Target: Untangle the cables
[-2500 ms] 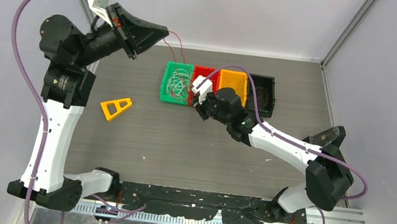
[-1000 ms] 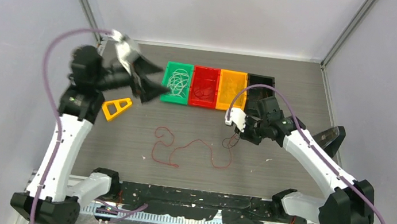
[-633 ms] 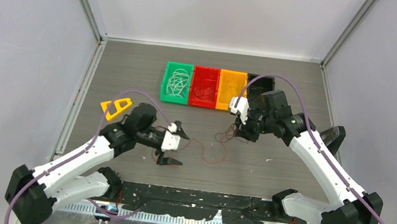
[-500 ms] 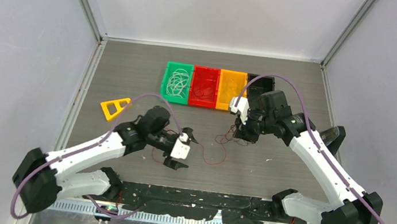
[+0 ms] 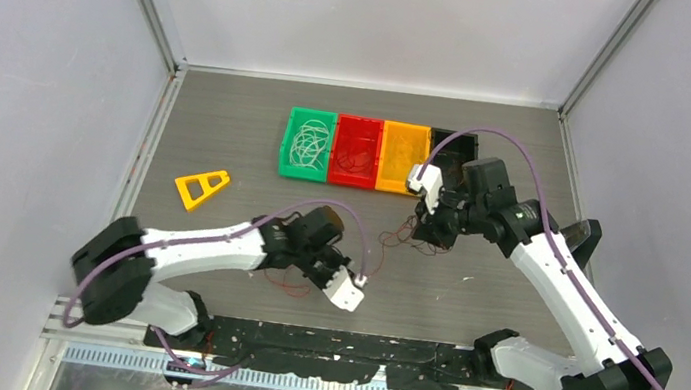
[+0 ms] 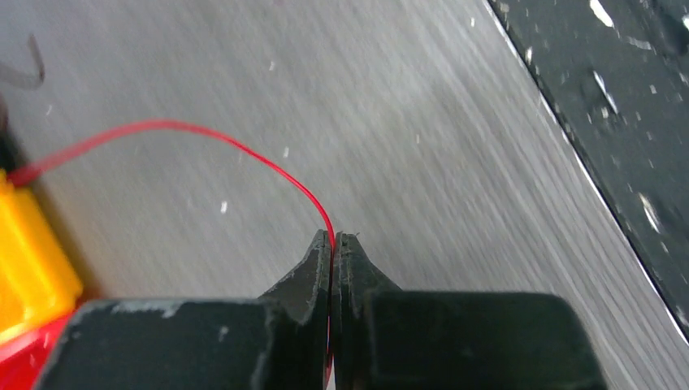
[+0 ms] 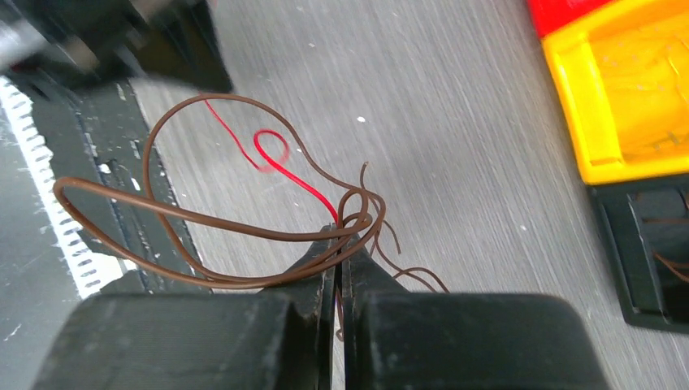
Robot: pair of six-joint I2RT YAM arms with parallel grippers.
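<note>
**Red cable [image 6: 203, 132] pinched in two places, brown cable [image 7: 145, 162] looped round one of them.**

From above, the left gripper [image 5: 353, 295] sits low over the bench [image 5: 229, 129] toward its near edge. The right gripper [image 5: 424, 234] is farther back and to its right, near the row of trays [image 5: 287, 142], with the tangle just beside it. At the left wrist the jaws are pressed together on the red cable, which arcs out from the tips and off to the left. At the right wrist the jaws are clamped where the red cable enters the brown loops, and the red runs up-left toward the other arm. The strand's long axis probably joins the two tips, so freeing it should mean drawing the left gripper away along that line.
</note>
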